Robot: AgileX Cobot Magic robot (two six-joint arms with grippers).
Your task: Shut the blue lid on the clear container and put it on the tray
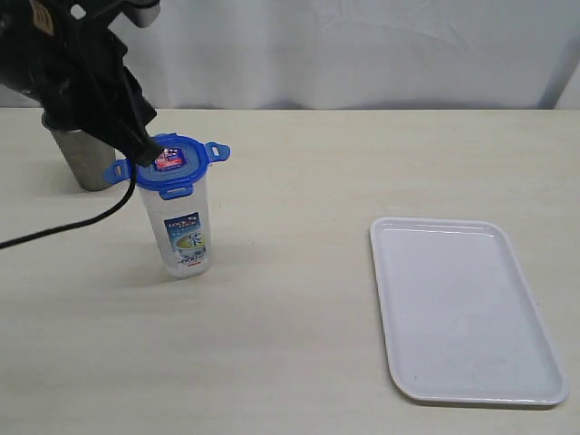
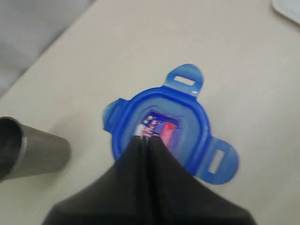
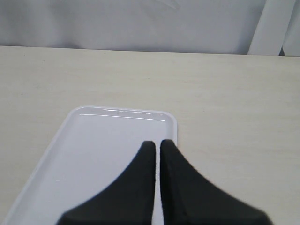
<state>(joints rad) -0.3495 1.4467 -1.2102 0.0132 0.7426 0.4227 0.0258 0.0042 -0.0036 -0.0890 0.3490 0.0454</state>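
Note:
The clear container stands upright on the table at the left, its printed label facing the camera. The blue lid sits on top of it, with tabs sticking out sideways. My left gripper is shut, its tips moving above the lid by the centre sticker; in the left wrist view the gripper covers part of the lid. The white tray lies at the right. My right gripper hangs shut above the tray, holding nothing, and is out of the exterior view.
A grey steel cup stands just behind and left of the container, close to my left arm; it also shows as the cup in the left wrist view. A black cable trails over the table at the left.

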